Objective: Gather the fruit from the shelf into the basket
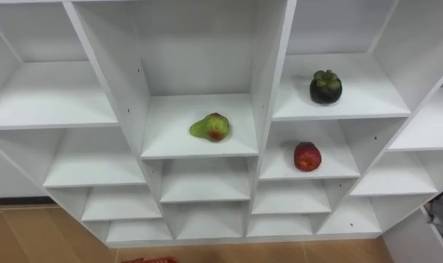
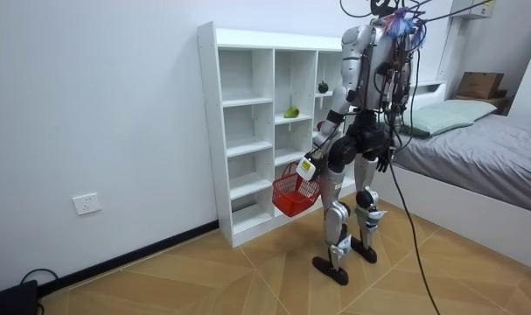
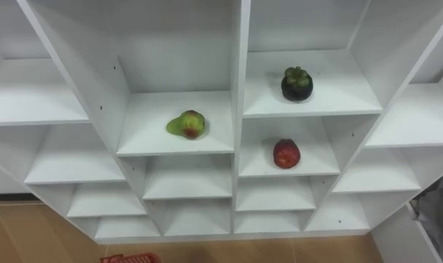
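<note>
Mangosteen (image 1: 326, 87), apple (image 1: 307, 156), pear (image 1: 211, 127) on shelves (image 1: 199, 145); left hand (image 2: 307, 167), apart, holds basket (image 2: 291, 196).

3 fruits: prob. pear (image 1: 211, 127), mangosteen (image 1: 326, 87), apple (image 1: 307, 156); 1 basket (image 2: 291, 194).

**No legible writing in any view**

Nothing that can be read stands on the white closet (image 1: 268, 66), neither on its shelves nor on its dividers. The green fruit (image 1: 211, 127), the dark fruit (image 1: 326, 87) and the red fruit (image 1: 307, 156) bear no sticker or label. In the room view, the brown box (image 2: 479, 85) by the bed and the wall socket (image 2: 87, 204) show no marks clear enough to read.
</note>
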